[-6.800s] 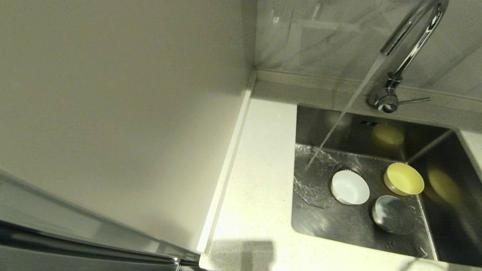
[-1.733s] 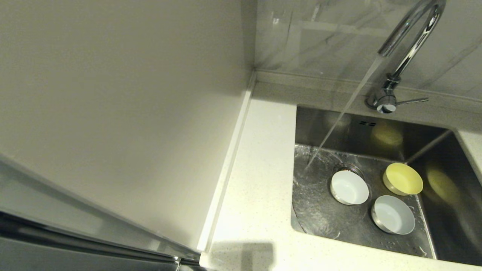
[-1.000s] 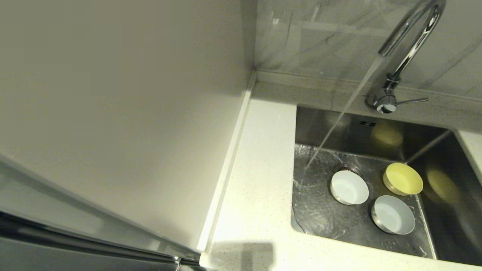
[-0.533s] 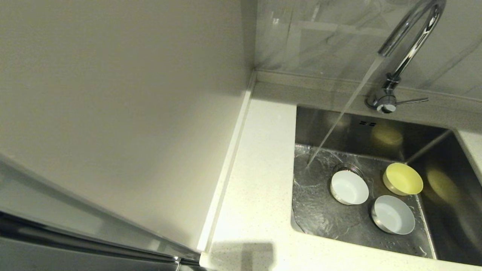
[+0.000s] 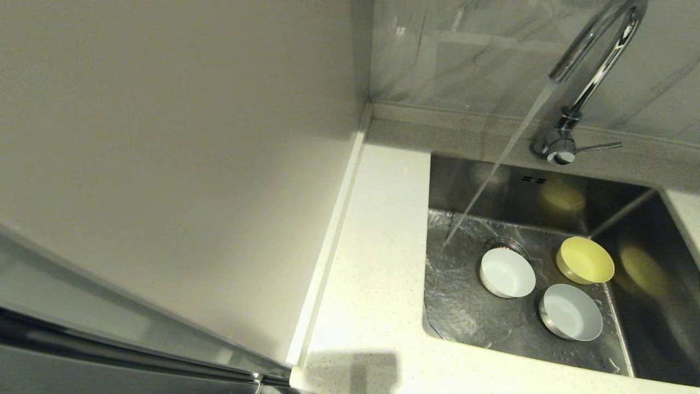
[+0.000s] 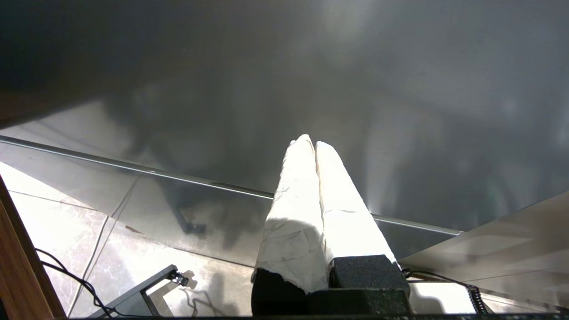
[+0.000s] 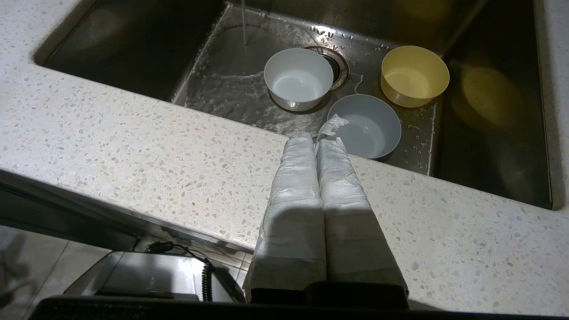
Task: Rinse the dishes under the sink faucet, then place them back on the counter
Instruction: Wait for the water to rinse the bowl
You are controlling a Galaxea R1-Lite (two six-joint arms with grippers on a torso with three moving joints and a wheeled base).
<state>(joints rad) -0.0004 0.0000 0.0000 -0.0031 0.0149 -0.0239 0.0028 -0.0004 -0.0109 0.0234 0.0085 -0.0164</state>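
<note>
Tall chrome gooseneck faucet (image 5: 596, 60) running; stream lands on the floor of the square stainless steel sink (image 5: 470, 312), toward its left side, just beside the round strainer drain (image 5: 506, 243). No bowl sits under the stream.

All three small round bowls are upright in the basin. White bowl (image 5: 507, 272) at the drain's edge, pale yellow bowl (image 5: 585, 260) to its right, pale bluish-white bowl (image 5: 571, 312) nearest the front wall. None on the speckled white stone worktop (image 5: 372, 262).

Change over the last several seconds: the bluish-white bowl's inside showed dull grey at first and now reads clean pale. The sheet of water on the sink floor has spread further toward the front wall. Over the last second or so the bowls have not shifted.

Right gripper (image 7: 316, 141): padded fingers pressed together, nothing between them, hovering over the front strip of worktop at the sink's edge, just short of the bluish-white bowl. A loose scrap of wrap sticks off one fingertip. Left gripper (image 6: 310, 142): fingers clenched shut on nothing, parked well away, facing a dark glossy panel.

Judgement: the bluish-white bowl looks set down, possibly after a rinse; whether the other two have been rinsed cannot be told. Return to the worktop not yet begun. Next pick calls for opening the right gripper over a bowl rim; wet, smooth rims may slip.
</note>
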